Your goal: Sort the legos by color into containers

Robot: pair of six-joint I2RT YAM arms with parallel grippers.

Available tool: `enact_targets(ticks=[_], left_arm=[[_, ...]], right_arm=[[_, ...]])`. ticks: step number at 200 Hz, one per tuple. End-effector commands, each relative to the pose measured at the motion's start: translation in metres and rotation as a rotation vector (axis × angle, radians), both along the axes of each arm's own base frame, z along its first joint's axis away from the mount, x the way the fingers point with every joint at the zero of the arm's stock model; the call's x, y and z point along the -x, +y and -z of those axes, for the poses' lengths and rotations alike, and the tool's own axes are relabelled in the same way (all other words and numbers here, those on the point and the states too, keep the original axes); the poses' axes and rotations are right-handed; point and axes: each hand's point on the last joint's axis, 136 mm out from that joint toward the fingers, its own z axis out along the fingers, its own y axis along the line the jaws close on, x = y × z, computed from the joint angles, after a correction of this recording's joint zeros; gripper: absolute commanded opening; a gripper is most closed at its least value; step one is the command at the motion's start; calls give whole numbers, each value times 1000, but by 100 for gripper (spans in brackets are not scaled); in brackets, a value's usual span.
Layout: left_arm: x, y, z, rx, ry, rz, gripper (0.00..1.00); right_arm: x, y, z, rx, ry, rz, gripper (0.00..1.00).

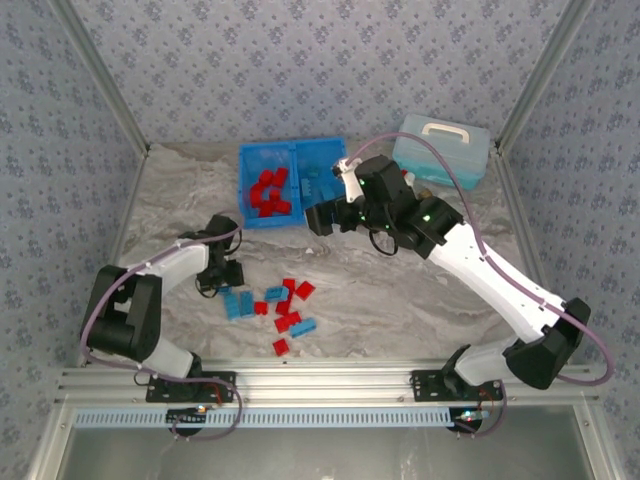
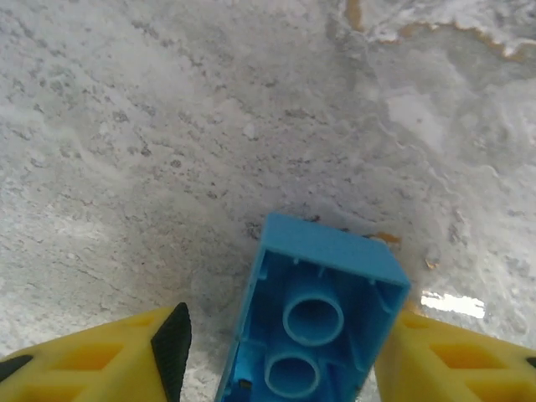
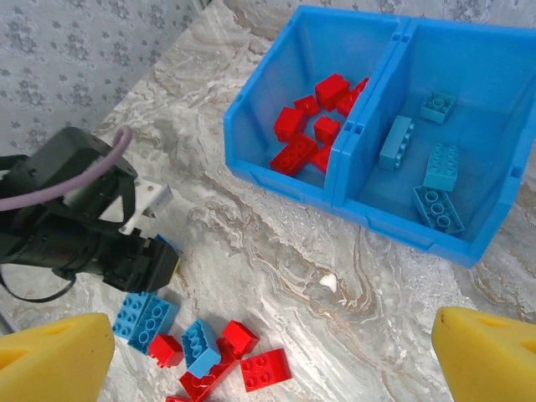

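Light blue brick (image 2: 314,322) cropped by the lower frame edge, lying between left claw (image 2: 283,339) fingers (image 2: 92,360) likewise cut off at bottom.

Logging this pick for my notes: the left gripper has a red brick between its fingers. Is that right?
Wrong colour: the brick between the left gripper's fingers is light blue, not red. The left wrist view shows it, hollow underside toward the camera.

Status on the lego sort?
Left claw straddling light blue brick, gap at one finger. Right claw open, empty, by tray. Loose red and blue bricks left to sort. Nothing blocking.
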Motion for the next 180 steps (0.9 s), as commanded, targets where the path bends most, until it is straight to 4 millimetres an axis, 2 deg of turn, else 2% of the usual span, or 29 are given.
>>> enact_targets(ticks=[1,29,48,60,77,97,111,121,143,159,180], left_arm=[[-14,-1,-5,8,-38,-32,47],[-16,-8,-11,53,-61,-42,30],[-22,-14,-33,97,-120,-38,24],[-28,-16,-60,114,-189,-34,23],[-41,-19,-111,150,-333,-38,22],[-59,-34,-171,236,-487,-15,22],[-73,-45,-204,282,-545,8,22],[-84,-57,-224,302,-577,39,22],[-110,-94,-252,316,-625,126,22],[-129,-125,-261,298,-632,192,22],[-158,-164,-261,267,-639,249,20]], right_arm=[[3,-10,-12,-18,-11,30,100],[3,-13,-9,-16,-4,44,100],[2,-18,-11,-15,-12,68,100],[3,-23,-13,-20,-23,83,100],[5,-30,-17,-31,-41,103,100],[8,-37,-16,-41,-41,113,100],[10,-40,-12,-42,-31,110,100],[10,-42,-10,-43,-23,109,100],[14,-46,-3,-39,-1,105,100],[16,-52,1,-34,11,115,100],[21,-61,5,-32,21,136,100]])
